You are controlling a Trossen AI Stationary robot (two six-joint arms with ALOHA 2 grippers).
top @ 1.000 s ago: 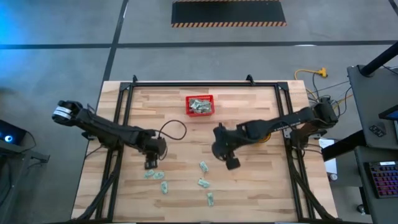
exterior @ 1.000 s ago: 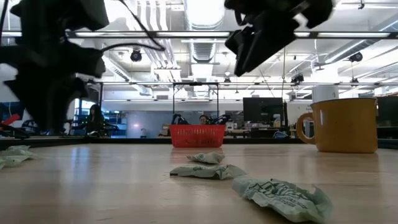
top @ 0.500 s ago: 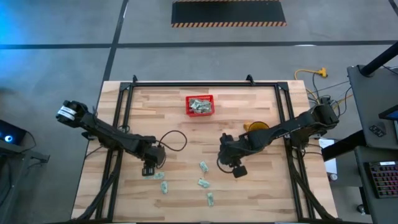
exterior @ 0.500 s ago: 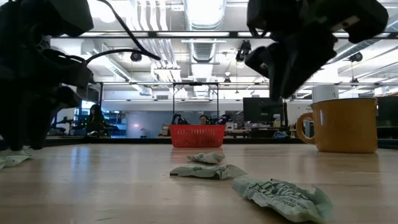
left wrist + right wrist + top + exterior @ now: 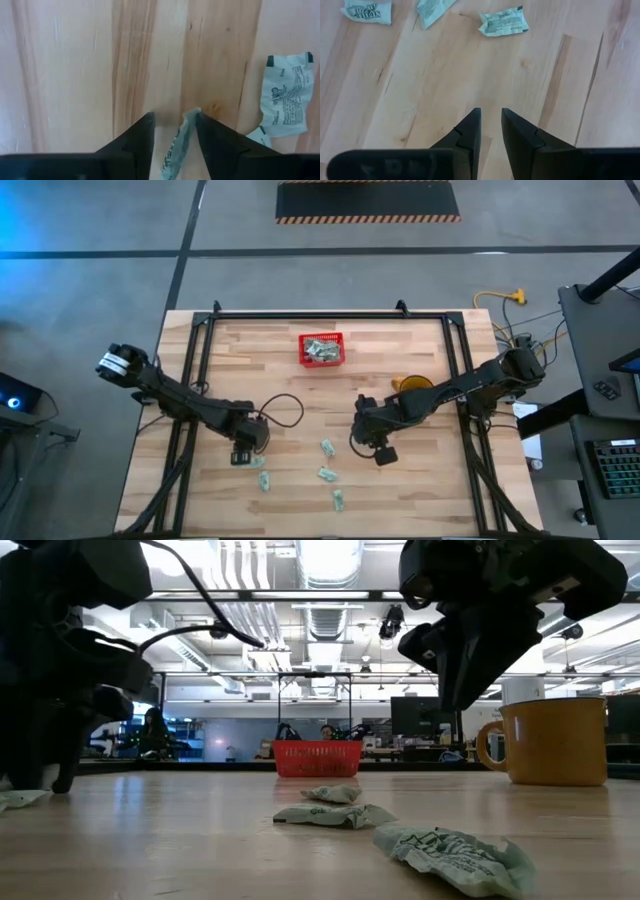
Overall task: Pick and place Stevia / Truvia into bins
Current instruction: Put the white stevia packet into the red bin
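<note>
Clutter: yellow mug [image 5: 548,740] on table's right side, just behind R arm in high view; black cable loops off L arm over the wood. Nothing sits betw. grippers and loose sachets.
L gripper [image 5: 172,122]: low at table's front-left, fingers part spread w/ one pale green sachet [image 5: 179,145] standing on edge betw. them; can't tell if it's pinched yet. Another sachet [image 5: 286,102] flat on wood just beside it.
R gripper [image 5: 490,122]: over bare wood right of table centre, up off the surface, fingers narrow but w/ a slit betw. them, nothing in it.
Stevia sachets: three in R wrist view, well ahead of the tips, e.g. crumpled one [image 5: 503,21]; high view shows loose ones scattered front-centre [image 5: 327,447], to the R gripper's left.
Bin: red basket [image 5: 322,349] at table's back-centre, well apart from both grippers, sachets piled inside.
Surface: light wood-plank table [image 5: 290,395], black frame rails.
Room: grey floor, hazard-striped mat beyond table; low view shows open workshop, ceiling lights, desks.
</note>
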